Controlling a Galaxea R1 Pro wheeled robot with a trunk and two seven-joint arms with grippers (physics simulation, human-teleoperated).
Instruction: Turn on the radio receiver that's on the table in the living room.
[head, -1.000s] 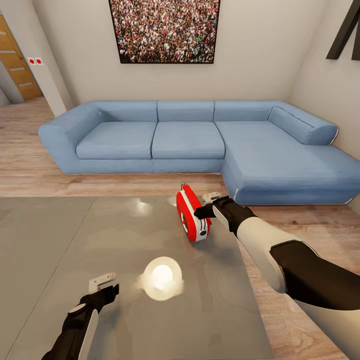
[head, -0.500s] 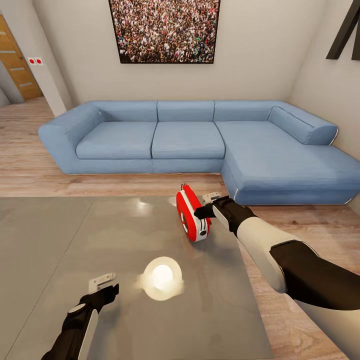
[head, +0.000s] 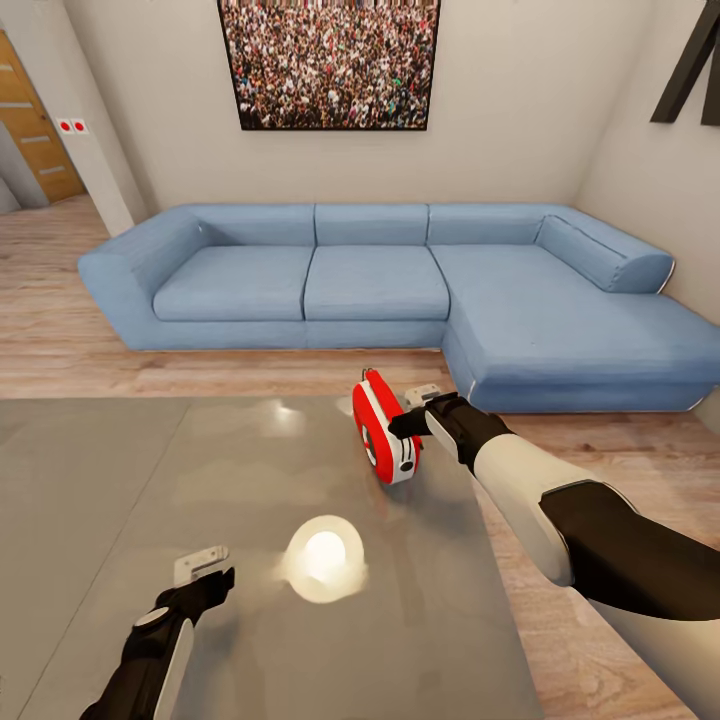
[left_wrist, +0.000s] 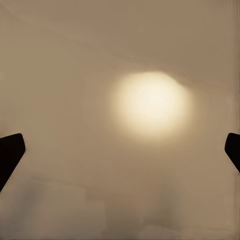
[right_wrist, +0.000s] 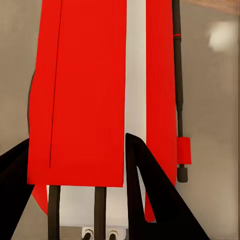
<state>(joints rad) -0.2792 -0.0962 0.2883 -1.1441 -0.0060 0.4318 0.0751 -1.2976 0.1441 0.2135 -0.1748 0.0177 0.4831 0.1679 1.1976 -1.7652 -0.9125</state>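
Observation:
The red radio receiver (head: 383, 425) is held up above the far right part of the glossy grey table (head: 150, 480), its white side band facing up. My right gripper (head: 412, 408) is closed on it, with a dark fingertip against its side. In the right wrist view the radio (right_wrist: 85, 90) is very close, and my two black fingers (right_wrist: 150, 195) grip its red body and white band. My left gripper (head: 205, 568) hovers open over the near left part of the table (left_wrist: 60, 75), holding nothing.
A bright lamp reflection (head: 322, 555) glares on the tabletop between my arms. The blue L-shaped sofa (head: 375, 280) runs along the far wall under the framed crowd picture (head: 330, 60). Wood floor (head: 600, 440) lies right of the table's edge. A wooden door (head: 30, 120) is at far left.
The whole picture has shifted very slightly, so the camera moved. Both arms and the radio hold their places.

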